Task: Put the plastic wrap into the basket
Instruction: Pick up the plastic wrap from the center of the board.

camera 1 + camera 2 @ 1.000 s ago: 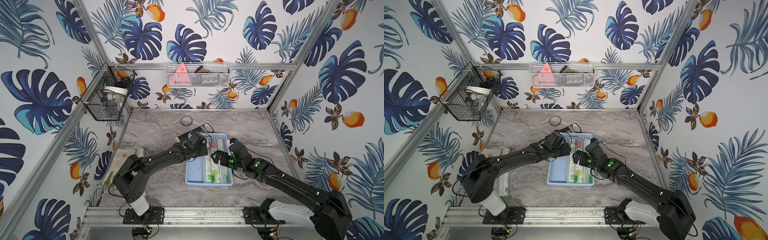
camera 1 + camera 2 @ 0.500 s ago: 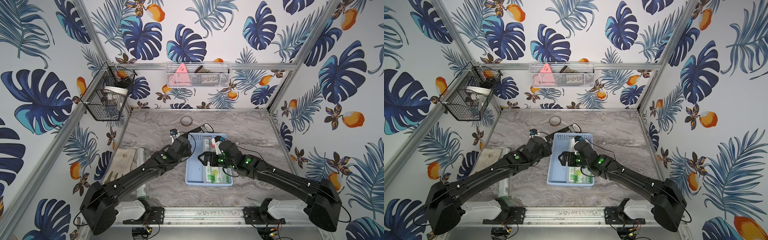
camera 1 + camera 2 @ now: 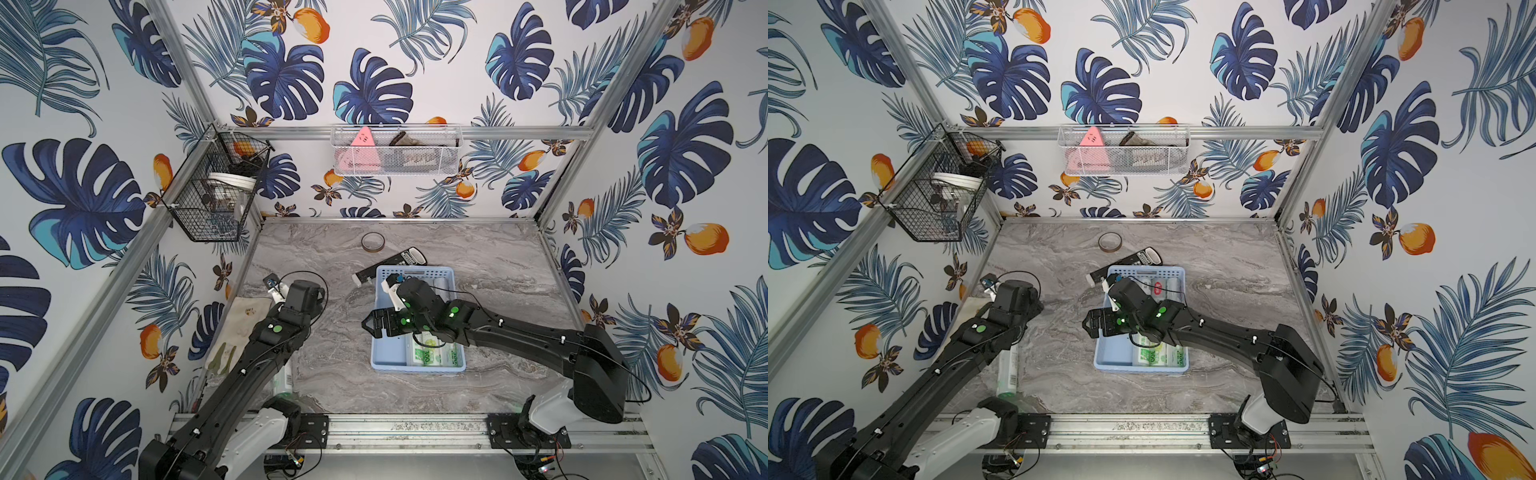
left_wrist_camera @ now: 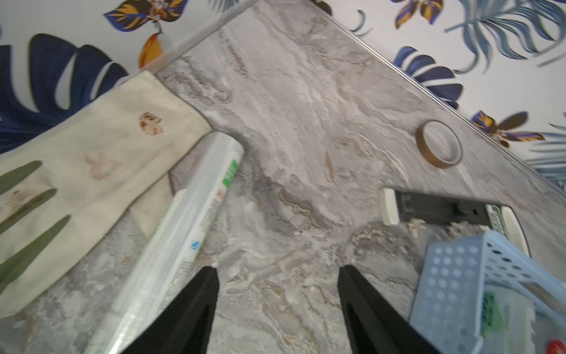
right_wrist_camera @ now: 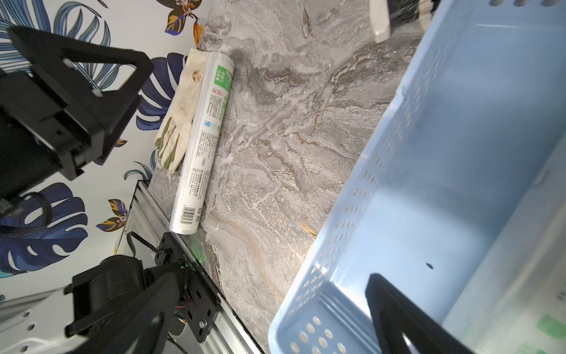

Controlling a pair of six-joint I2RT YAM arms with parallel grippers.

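Last plastic wrap roll [image 5: 202, 144] lies flat on the worktop [image 4: 306, 153] against the glove [image 4: 92, 153], well apart from the basket [image 3: 415, 272]; other rolls [image 3: 436, 355] lie inside. Jaws of the left gripper [image 4: 277, 269] are apart and empty just beside it; the right gripper [image 3: 376, 327] is spread wide and empty over the basket. The roll is probably light and stiff-cored, with slick film: pinch across mid-length to keep it level.

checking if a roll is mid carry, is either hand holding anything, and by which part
Nothing is held. The left hand is open near the loose plastic wrap; the right hand is open over the basket.
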